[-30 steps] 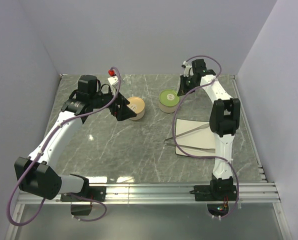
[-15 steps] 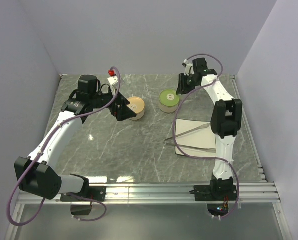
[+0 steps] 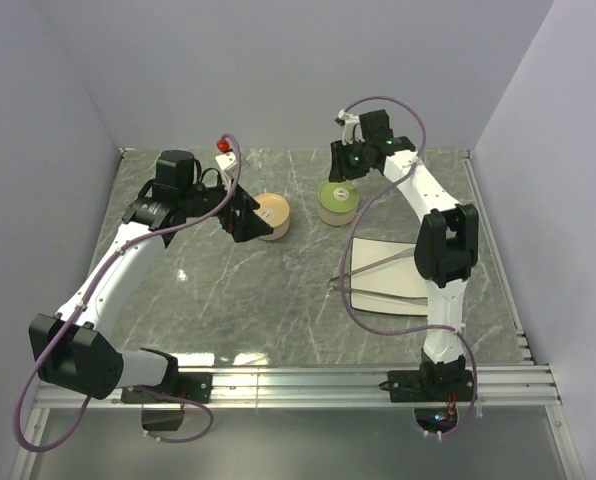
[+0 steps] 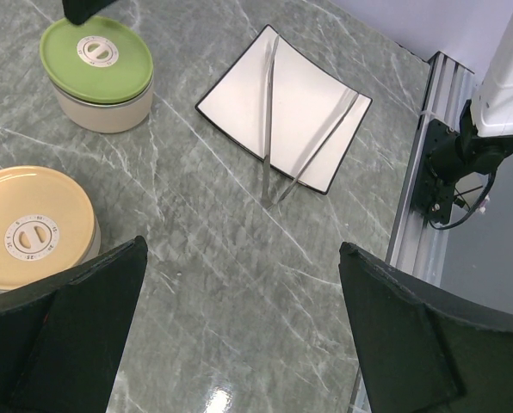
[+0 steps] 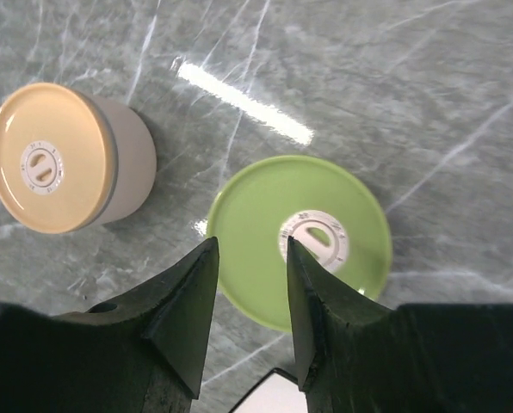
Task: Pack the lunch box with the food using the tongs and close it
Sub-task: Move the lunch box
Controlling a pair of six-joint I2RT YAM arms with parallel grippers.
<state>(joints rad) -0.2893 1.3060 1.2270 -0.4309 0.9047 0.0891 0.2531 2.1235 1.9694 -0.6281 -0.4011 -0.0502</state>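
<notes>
Currently the right tool (image 5: 250, 254) is held over the green tin (image 3: 338, 200), fingers partly apart, nothing gripped. The left tool (image 4: 241, 249) is spread fully wide, also empty, just beside the yellow tin (image 3: 272, 215). Both tins are set toward the far edge of the counter (image 3: 258, 300), green right of middle, yellow left of it, lids on. The tongs (image 4: 268, 120) are laid untouched on the white plate (image 4: 304, 86) near the counter's right edge, with the joined end hung over the plate's edge toward the counter's middle and the tips spread on the plate. No food is seen; presumably it is shut inside a tin.

Step in hand, as judged: green lid to be taken off. Notes:
- The finger gap is far narrower than the lid. It should be widened to span the rim, or the rim approached from the side.
- The tool should be centred before closing. In the wrist view the lid's white centre disc (image 5: 317, 234) lies beside one finger, not between the two.
- The tin may be lifted along with its lid. The base could be steadied by the left tool.
- The lid should be parked clear of the plate, so the tongs' overhanging end is kept reachable.
- The tongs are best gripped near mid-length, so they can be squeezed.
</notes>
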